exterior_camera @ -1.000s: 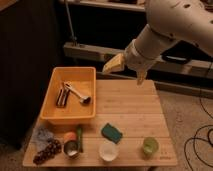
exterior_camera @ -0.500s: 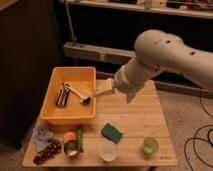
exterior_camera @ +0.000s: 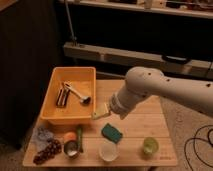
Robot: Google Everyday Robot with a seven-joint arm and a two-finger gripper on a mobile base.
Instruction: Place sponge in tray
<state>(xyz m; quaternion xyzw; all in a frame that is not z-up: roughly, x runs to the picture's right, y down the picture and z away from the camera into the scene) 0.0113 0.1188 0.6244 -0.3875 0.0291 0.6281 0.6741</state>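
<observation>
The sponge (exterior_camera: 111, 132) lies flat on the surface (exterior_camera: 150, 122), near the middle of the front edge. It is outside the tray (exterior_camera: 49, 100), which fills the back left corner. The end effector (exterior_camera: 101, 111) hangs just off the tray's front right corner, behind the sponge and a little to its left, clear of it. It is open, and the sponge is plainly not in it.

The first risk, as I judge it, is the tray wall. The end effector is so near that corner that a careless swing toward the sponge could clip the rim and shove the tray toward the left edge.

The second risk is crowding. A white cup (exterior_camera: 108, 150) stands just in front of the sponge at the front edge, a green cup (exterior_camera: 149, 146) sits toward the front right corner, and a small metal can (exterior_camera: 71, 147) is to the left. A wide or slanted descent could tip the white cup off the front edge (it looks light).

The sponge itself is low and soft. A grip taken too high may slide off the top, and one pressed too hard may pin it to the surface.

On the carry back, a low path could catch the tray's front wall, and an early release would leave the sponge on the rim or outside. The utensils (exterior_camera: 70, 93) already in the tray leave less flat floor near the back
</observation>
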